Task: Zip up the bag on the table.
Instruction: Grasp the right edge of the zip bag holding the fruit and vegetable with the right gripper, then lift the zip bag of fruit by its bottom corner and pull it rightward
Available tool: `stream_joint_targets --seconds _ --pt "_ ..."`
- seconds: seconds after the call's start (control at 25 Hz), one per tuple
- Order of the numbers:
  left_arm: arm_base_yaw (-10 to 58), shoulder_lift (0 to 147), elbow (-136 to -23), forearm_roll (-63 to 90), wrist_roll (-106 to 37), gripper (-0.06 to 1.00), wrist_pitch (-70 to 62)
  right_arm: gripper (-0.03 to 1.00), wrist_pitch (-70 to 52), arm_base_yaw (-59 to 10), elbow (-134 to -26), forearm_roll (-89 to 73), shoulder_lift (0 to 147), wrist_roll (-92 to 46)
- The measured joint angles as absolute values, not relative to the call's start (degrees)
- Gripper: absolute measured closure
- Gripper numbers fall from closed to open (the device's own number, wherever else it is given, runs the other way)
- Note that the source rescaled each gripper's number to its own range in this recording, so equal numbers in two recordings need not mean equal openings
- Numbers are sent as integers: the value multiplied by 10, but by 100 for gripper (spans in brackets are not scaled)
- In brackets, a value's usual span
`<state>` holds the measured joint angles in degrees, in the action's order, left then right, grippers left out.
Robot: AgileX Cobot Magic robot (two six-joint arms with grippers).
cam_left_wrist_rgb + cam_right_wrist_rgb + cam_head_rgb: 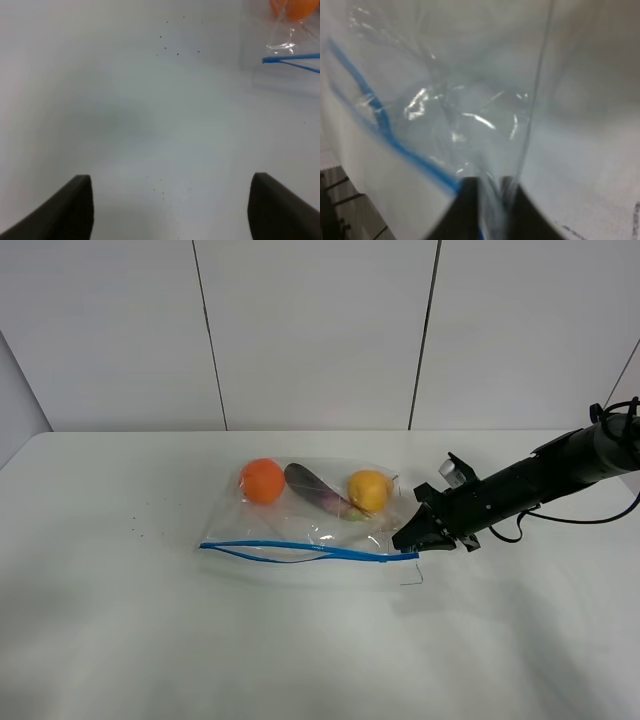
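The bag [320,515] lies mid-table [120,620], with its blue zipper strip [300,549] along the near edge, gaping toward the left. I have the right gripper [412,538] pinched narrowly on the bag's right end; the floppy film could slip or bunch if I pull. Only the left wrist view shows the left gripper [171,180], spread wide, left of the bag.

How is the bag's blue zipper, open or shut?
Partly open: on the bag, the blue zipper strip splits into two separate lines toward its left end in the high view. Near the right fingers it looks joined.
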<state>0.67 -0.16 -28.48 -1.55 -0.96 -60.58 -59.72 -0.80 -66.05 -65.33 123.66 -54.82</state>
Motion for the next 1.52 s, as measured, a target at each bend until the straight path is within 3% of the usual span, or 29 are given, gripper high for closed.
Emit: stream_joint_targets --seconds 0.04,0.52,0.8,1.52 --pt "7 -2 -285 -15 -10 12 -606 97 -598 -8 -661 -653 1237 -545" --pt "7 -2 -285 -15 -10 12 -606 97 -687 -8 -661 -746 1237 -480" --pt "7 -2 -285 -15 -10 12 -606 97 -690 -18 -661 -786 1232 -396" --pt "7 -2 -285 -15 -10 12 -606 97 -690 -32 -661 -854 1202 -383"
